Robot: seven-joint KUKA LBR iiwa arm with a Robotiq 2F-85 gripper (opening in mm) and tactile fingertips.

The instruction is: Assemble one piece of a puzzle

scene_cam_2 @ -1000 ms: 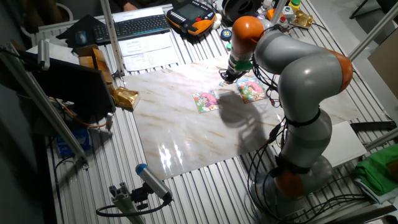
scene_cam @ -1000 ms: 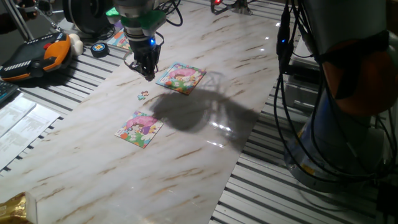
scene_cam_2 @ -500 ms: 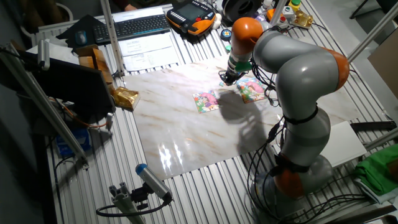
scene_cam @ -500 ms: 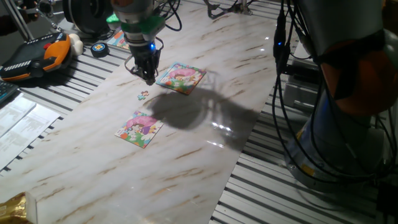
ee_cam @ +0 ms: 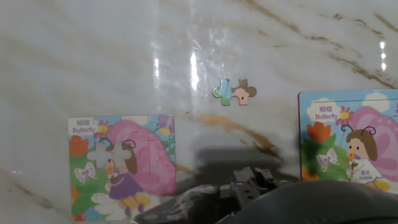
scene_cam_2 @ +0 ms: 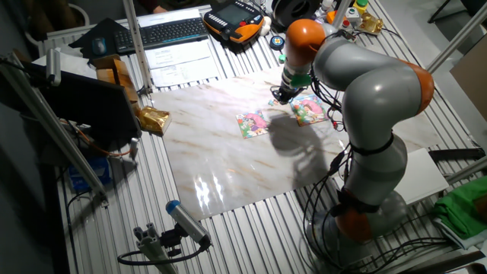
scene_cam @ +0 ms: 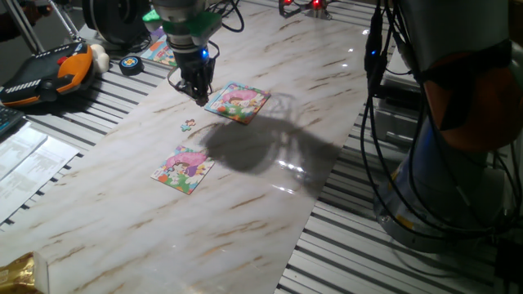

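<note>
Tiny pinkish knobbly jigsaw piece [ee_cam: 234, 93] lies flat on marble table [scene_cam: 270, 188], at 12 o'clock between two butterfly puzzle boards; likely light, thin, stiff, best pinched across its knobbed edges; gripper [scene_cam: 198, 92] above, fingers shut.

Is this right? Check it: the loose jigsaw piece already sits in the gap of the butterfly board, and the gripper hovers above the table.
Wrong in one respect. The piece lies loose on the table, apart from the butterfly board, whose gap is unfilled; the hand view shows it. The gripper does hover above the table.
</note>
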